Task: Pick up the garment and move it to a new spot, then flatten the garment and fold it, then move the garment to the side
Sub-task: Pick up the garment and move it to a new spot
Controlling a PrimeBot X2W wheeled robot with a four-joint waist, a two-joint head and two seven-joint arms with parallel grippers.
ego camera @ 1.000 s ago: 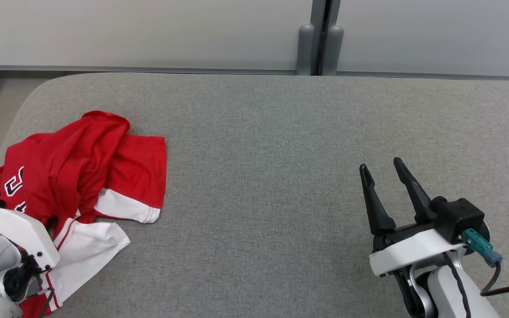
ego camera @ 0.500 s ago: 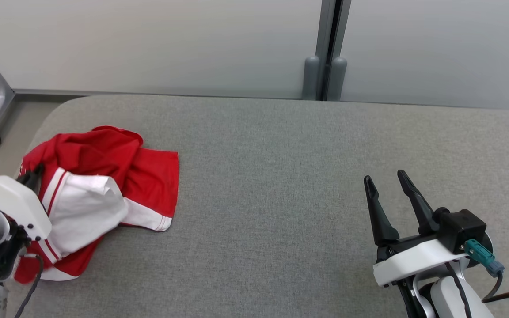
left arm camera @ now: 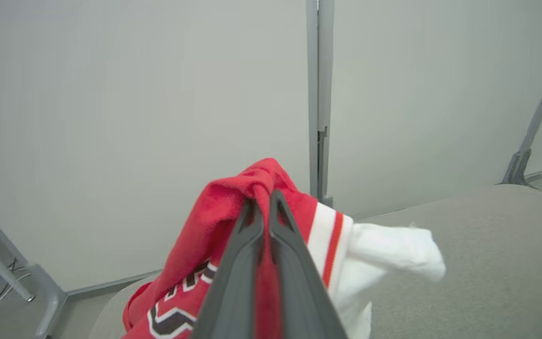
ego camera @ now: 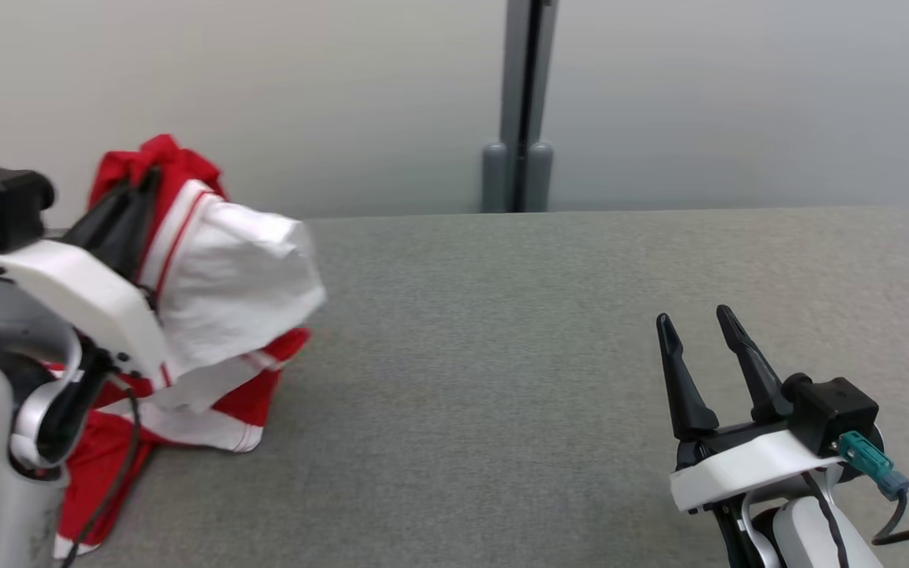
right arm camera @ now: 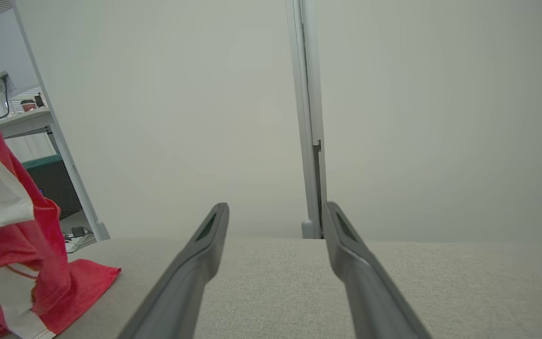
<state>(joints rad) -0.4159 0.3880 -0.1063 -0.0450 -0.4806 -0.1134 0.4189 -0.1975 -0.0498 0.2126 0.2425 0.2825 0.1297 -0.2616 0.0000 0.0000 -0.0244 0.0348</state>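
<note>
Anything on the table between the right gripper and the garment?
No. The head view shows bare grey table between the right gripper and the garment.

Pale wall [ego camera: 265,95], grey padded table [ego camera: 502,355]

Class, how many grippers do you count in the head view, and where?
2. The left gripper at the left, shut on the red-and-white garment; the right gripper at lower right, open and empty.

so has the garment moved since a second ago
Yes, upward: the garment lay on the grey table; now the left tool holds its top above the table's far edge.
</note>
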